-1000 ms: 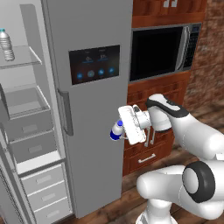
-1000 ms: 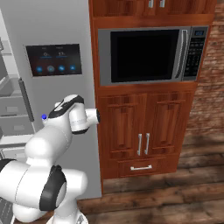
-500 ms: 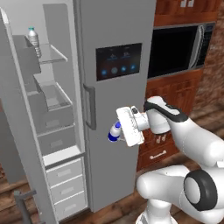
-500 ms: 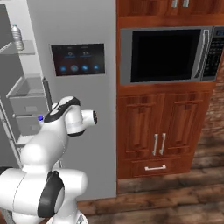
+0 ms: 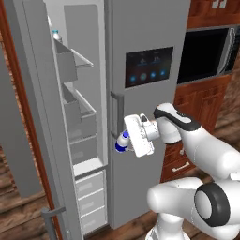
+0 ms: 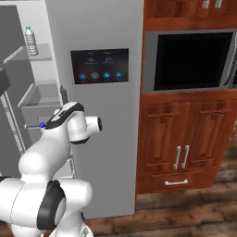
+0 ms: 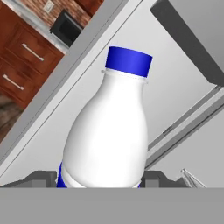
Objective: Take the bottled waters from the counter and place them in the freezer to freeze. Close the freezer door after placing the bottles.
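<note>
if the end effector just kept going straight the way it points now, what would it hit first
Probably the grey fridge front: the end effector, shut on a bottled water, points left toward the door edge by the vertical handle, beside the open freezer. Depth is unclear.

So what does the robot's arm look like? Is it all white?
Mostly. The arm is made of smooth, rounded white sections, with dark grey rings and bands at the joints. At its end sits a boxy white hand, the gripper. In the hand view its fingers look small and dark grey. No cables or markings show.

No readable text; the display panel (image 5: 149,66) shows only icons.
</note>
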Controlling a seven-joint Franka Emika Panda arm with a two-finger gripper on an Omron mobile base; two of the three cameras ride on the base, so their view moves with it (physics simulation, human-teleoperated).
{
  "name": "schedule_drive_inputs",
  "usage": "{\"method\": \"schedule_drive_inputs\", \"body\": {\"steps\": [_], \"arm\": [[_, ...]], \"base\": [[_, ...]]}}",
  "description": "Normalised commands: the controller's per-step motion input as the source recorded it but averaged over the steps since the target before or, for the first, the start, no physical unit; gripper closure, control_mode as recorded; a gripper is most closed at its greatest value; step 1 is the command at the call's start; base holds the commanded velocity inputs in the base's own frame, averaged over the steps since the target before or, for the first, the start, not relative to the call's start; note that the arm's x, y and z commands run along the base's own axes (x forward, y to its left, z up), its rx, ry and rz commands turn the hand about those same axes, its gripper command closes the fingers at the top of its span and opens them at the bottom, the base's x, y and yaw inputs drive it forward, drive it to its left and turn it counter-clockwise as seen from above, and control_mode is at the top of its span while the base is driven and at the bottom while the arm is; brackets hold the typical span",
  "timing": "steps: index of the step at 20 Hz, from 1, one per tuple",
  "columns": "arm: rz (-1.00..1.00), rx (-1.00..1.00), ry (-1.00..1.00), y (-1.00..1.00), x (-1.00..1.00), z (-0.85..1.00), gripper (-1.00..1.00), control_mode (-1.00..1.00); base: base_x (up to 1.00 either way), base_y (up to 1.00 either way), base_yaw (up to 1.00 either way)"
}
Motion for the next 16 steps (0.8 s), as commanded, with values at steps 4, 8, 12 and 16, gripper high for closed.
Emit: {"method": "schedule_drive_inputs", "body": {"steps": [4,8,12,16], "arm": [[0.00,0.00,0.00,0.00,0.00,0.00,1.00,1.00],[0.00,0.00,0.00,0.00,0.00,0.00,1.00,1.00],[0.00,0.00,0.00,0.00,0.00,0.00,1.00,1.00],[0.00,0.00,0.00,0.00,0.00,0.00,1.00,1.00]], "base": [[0.01,0.22,0.15],[0.13,0.07,0.11],[0.04,0.00,0.01],[0.24,0.14,0.00]]}}
